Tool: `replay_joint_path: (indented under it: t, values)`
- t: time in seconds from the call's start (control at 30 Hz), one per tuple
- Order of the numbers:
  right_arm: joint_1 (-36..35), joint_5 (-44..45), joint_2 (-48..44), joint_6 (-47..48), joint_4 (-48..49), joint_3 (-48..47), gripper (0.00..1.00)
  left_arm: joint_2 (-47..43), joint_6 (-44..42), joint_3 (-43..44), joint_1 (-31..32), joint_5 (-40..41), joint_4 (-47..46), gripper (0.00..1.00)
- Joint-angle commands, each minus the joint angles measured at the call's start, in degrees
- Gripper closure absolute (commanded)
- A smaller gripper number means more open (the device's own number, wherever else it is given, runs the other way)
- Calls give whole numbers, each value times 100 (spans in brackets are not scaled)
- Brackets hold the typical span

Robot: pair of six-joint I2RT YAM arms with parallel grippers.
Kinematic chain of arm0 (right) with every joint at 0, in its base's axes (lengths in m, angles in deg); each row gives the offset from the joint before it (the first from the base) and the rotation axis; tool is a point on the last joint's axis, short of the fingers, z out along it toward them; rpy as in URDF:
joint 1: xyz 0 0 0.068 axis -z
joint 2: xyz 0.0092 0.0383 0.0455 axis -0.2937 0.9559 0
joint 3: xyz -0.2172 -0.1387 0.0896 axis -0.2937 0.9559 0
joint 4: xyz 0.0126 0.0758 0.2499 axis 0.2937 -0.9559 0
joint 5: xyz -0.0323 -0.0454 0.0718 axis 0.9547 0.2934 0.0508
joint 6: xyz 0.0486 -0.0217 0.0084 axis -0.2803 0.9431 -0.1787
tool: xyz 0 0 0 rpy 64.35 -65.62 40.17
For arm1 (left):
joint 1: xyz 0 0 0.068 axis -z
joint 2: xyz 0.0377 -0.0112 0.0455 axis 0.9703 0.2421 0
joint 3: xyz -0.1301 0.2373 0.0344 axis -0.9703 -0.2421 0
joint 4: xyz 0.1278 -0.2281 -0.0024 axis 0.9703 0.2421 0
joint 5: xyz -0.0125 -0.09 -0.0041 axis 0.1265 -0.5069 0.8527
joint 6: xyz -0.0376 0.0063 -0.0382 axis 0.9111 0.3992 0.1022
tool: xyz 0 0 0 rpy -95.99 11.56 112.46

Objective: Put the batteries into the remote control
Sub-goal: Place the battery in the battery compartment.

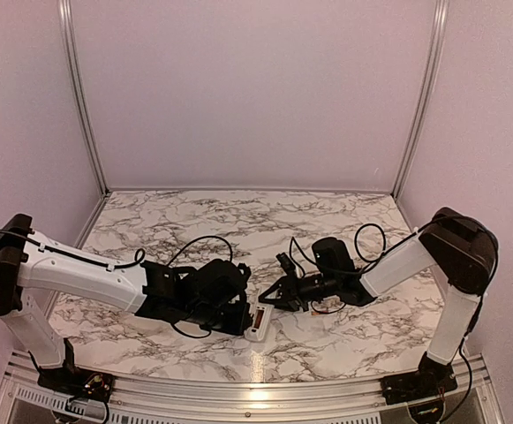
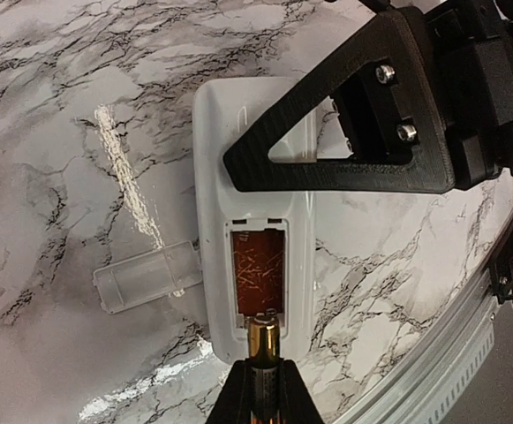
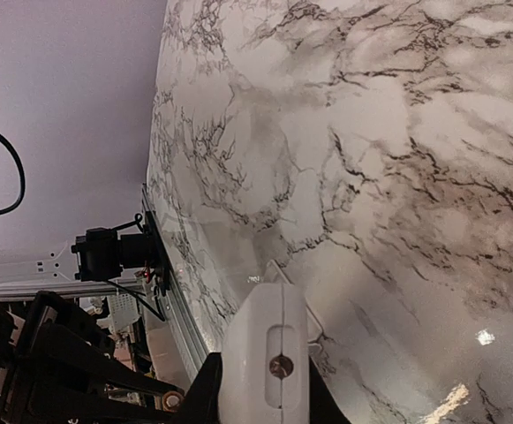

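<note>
The remote (image 1: 258, 321) is on the marble table (image 1: 194, 216). It is close to the near edge, in the middle, between the two arms. Its plain white back faces up and its lid is off, so the place for the batteries is open.

The floor of the battery (image 2: 258, 278) space is orange. No battery is inside the open back of the remote.

The left gripper (image 2: 258, 389) reaches in from the left side of the table. Its fingers are closed tight on a battery (image 2: 262, 338). The shiny gold end of this battery sticks out past the fingers. That end is right at the edge of the open space.

The right gripper (image 1: 272, 294) reaches in from the right side. In the left wrist view, one of its black fingers (image 2: 344, 168) lies across the other end of the remote. In the right wrist view, the white end of the remote sits between two dark fingers, so this gripper is holding the remote. I cannot tell if that end is lifted off the table.

The lid (image 2: 146, 276) is small and see-through. It lies flat on the table, and its end touches the long side of the remote.
</note>
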Motion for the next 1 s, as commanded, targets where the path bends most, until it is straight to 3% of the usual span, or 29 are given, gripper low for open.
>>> replay_joint_path:
  t: [0.0, 0.97]
  values:
    - [-89, -43, 69, -109, 234, -171, 100, 274, 54, 243, 43, -107, 56, 100]
    - [-136, -315, 98, -688, 1038, 269, 100, 1241, 297, 1146, 30, 367, 1222, 97]
